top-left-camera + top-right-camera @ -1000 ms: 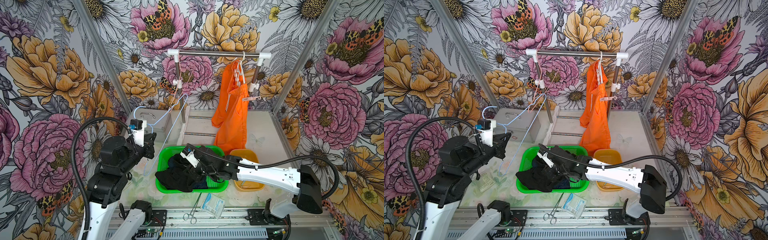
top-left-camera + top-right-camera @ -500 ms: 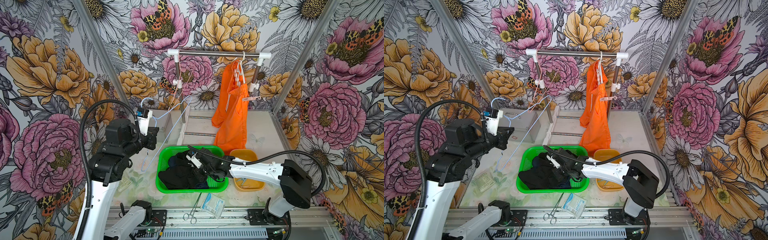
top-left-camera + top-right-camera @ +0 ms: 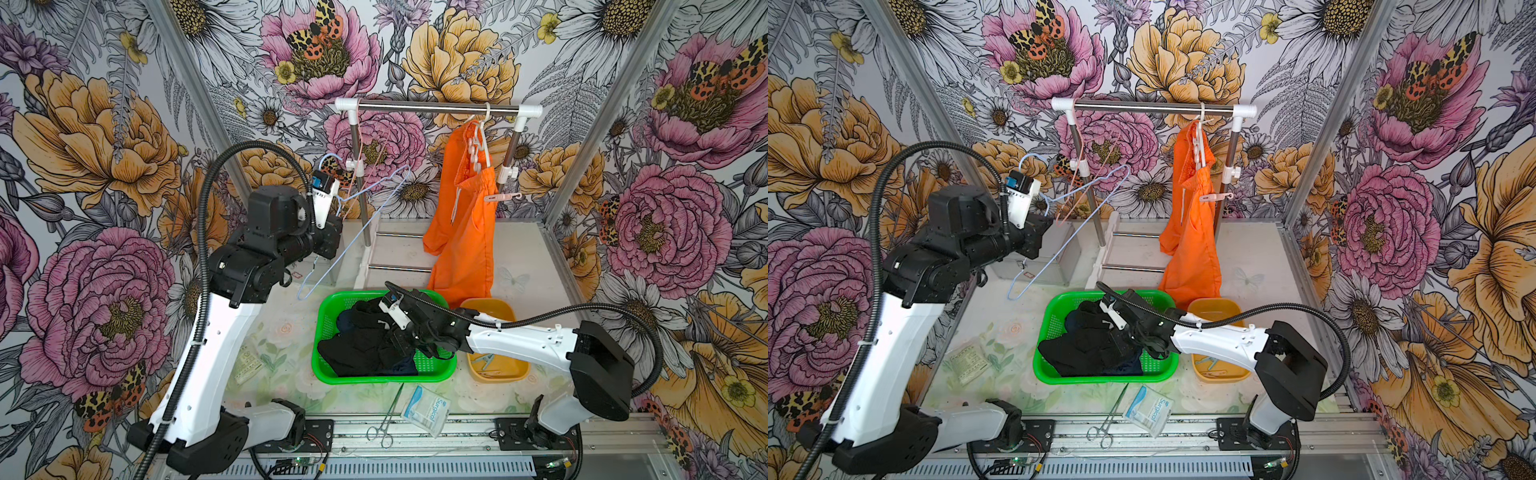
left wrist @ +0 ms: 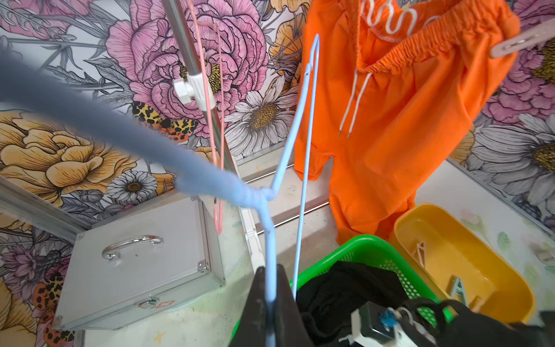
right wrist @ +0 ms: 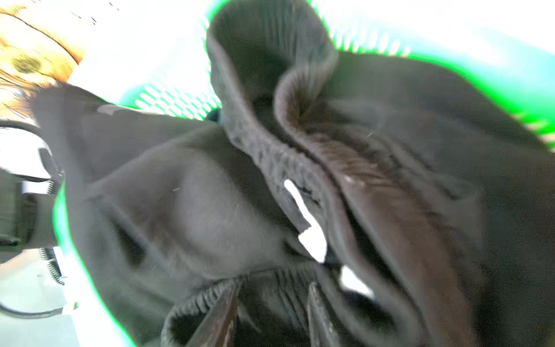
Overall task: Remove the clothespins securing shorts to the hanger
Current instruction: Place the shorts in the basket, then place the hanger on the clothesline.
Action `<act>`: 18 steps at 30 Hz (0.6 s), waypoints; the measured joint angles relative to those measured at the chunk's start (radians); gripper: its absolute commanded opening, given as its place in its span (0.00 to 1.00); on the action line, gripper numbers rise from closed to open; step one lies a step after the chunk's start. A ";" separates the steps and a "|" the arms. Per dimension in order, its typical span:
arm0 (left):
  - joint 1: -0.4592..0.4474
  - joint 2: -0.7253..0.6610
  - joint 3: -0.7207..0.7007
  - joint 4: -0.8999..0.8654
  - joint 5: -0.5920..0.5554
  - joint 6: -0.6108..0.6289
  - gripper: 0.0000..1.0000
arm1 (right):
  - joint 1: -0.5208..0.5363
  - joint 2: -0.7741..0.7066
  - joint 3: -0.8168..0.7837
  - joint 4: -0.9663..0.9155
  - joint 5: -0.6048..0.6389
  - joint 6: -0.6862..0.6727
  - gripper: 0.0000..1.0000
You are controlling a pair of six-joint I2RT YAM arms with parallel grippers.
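My left gripper (image 4: 271, 288) is shut on the shoulder wire of a bare pale blue hanger (image 3: 365, 216), held up left of the rack. Orange shorts (image 3: 465, 232) hang from a white hanger (image 3: 482, 141) on the rail, and a pale pink clothespin (image 3: 500, 196) is clipped at their waistband. My right gripper (image 3: 399, 345) is down in the green basket (image 3: 374, 378) on the black shorts (image 3: 361, 349). Its jaws stand apart with the elastic waistband (image 5: 270, 288) lying between them. Navy shorts (image 3: 405, 368) peek out underneath. Loose clothespins (image 3: 484, 360) lie in the yellow bin (image 3: 519, 370).
A thin pink hanger (image 4: 217, 150) hangs at the rack's left post (image 3: 361, 199). A metal case (image 4: 135, 261) sits at the back left. Steel forceps (image 3: 388, 411) and a Surgical packet (image 3: 426, 409) lie at the front edge, a paper packet (image 3: 248, 365) left of the basket.
My left arm has risen and swung back towards the rack with the blue hanger. My right gripper has sunk into the basket with the black shorts and its jaws have widened.
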 measured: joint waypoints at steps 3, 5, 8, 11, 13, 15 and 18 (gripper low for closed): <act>-0.005 0.107 0.105 -0.010 -0.048 0.016 0.00 | -0.008 -0.060 0.000 0.000 0.014 0.005 0.50; -0.008 0.177 0.179 -0.014 -0.066 0.020 0.00 | -0.012 -0.090 0.000 0.000 0.024 0.007 0.52; -0.015 0.285 0.309 -0.018 -0.079 0.027 0.00 | -0.017 -0.124 0.000 -0.009 0.045 0.009 0.54; -0.015 0.387 0.442 -0.019 -0.078 0.034 0.00 | -0.019 -0.153 0.000 -0.027 0.069 0.010 0.57; -0.014 0.453 0.528 -0.018 -0.076 0.033 0.00 | -0.021 -0.175 0.000 -0.038 0.089 0.010 0.58; -0.011 0.514 0.600 -0.015 -0.072 0.025 0.00 | -0.021 -0.200 0.000 -0.046 0.106 0.014 0.58; -0.002 0.604 0.694 -0.016 -0.066 0.005 0.00 | -0.021 -0.234 0.000 -0.049 0.129 0.018 0.59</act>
